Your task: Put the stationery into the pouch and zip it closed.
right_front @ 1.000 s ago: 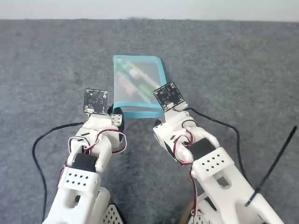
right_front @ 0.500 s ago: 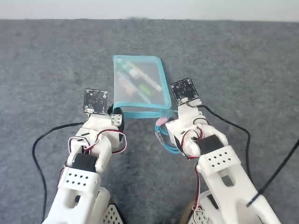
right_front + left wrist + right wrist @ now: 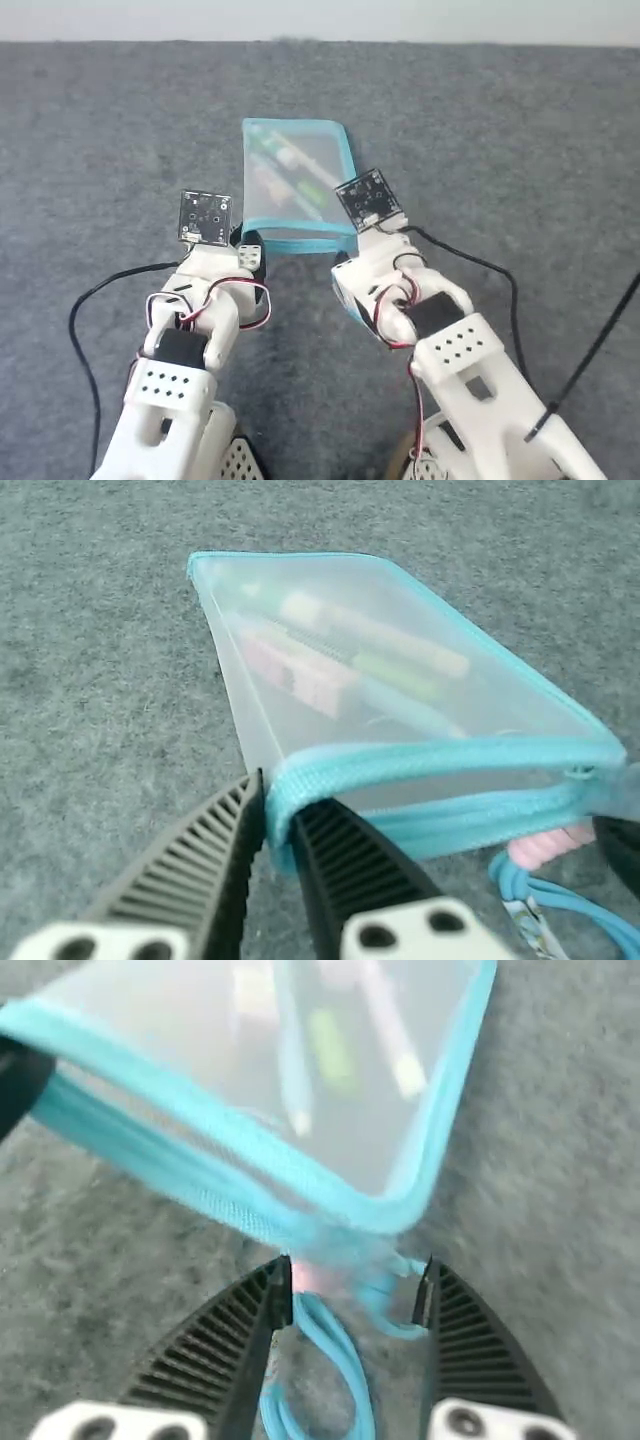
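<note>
Translucent plastic pouch with turquoise zip trim (image 3: 295, 180) lies on grey mat (image 3: 520, 150), stationery (image 3: 288, 165) inside | left gripper (image 3: 275, 802) pinches its 7 o'clock corner | right gripper (image 3: 354, 1272) half-open, straddling pink zip pull (image 3: 312, 1278) at 5 o'clock | advice: clamp squarely on pull, draw toward 9 o'clock, left anchoring.

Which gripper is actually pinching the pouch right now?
The left gripper: shut on the pouch at its zipper corner. The right gripper is open, straddling the blue cord.
</note>
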`<act>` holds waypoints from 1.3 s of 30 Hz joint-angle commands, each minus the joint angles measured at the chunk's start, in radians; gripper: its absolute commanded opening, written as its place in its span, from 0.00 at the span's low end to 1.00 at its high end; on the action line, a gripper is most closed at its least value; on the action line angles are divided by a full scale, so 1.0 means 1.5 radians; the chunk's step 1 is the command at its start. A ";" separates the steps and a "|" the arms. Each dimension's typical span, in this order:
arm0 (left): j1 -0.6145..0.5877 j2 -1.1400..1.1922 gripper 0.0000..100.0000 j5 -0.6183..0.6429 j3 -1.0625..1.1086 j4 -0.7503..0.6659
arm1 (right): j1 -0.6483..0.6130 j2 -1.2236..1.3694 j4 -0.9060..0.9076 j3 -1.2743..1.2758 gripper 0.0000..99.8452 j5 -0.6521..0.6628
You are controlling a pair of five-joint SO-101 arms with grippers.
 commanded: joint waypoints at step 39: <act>-0.001 -0.014 0.01 0.009 -0.021 -0.023 | -0.015 0.276 -0.063 -0.154 0.21 -0.157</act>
